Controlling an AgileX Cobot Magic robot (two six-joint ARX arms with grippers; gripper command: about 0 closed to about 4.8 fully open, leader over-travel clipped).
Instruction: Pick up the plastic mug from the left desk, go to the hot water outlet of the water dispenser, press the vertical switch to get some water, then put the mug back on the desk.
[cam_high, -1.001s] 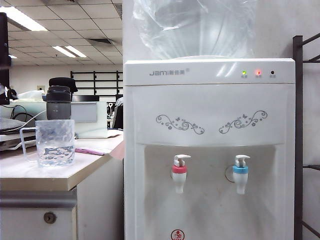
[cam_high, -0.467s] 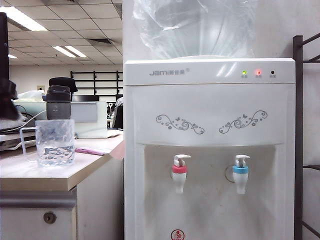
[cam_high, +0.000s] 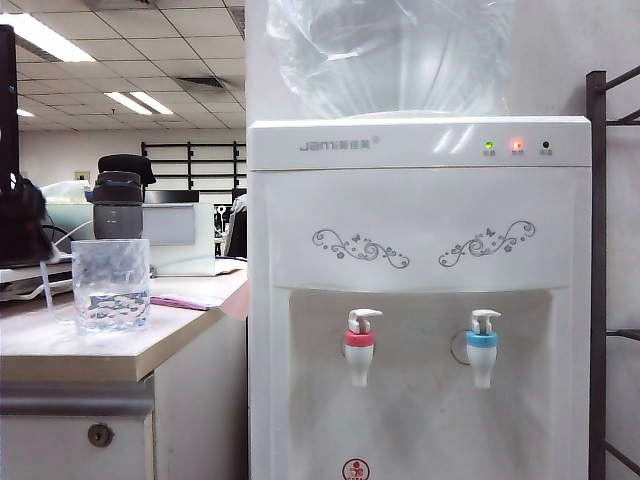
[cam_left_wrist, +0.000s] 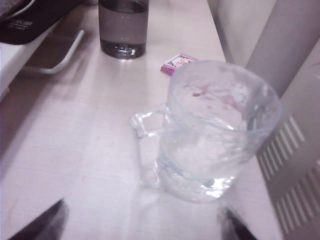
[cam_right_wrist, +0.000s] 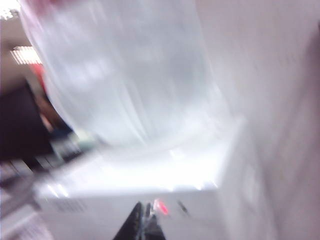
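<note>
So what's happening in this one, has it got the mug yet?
Not yet. The mug stands on the desk beside the water dispenser, untouched. The left gripper is open, hanging just short of the mug not yet lined up with it. The right gripper is shut and up by the dispenser's big bottle, holding nothing. A dark bottle stands behind the mug. The red-collared hot tap has no cup under it.
</note>
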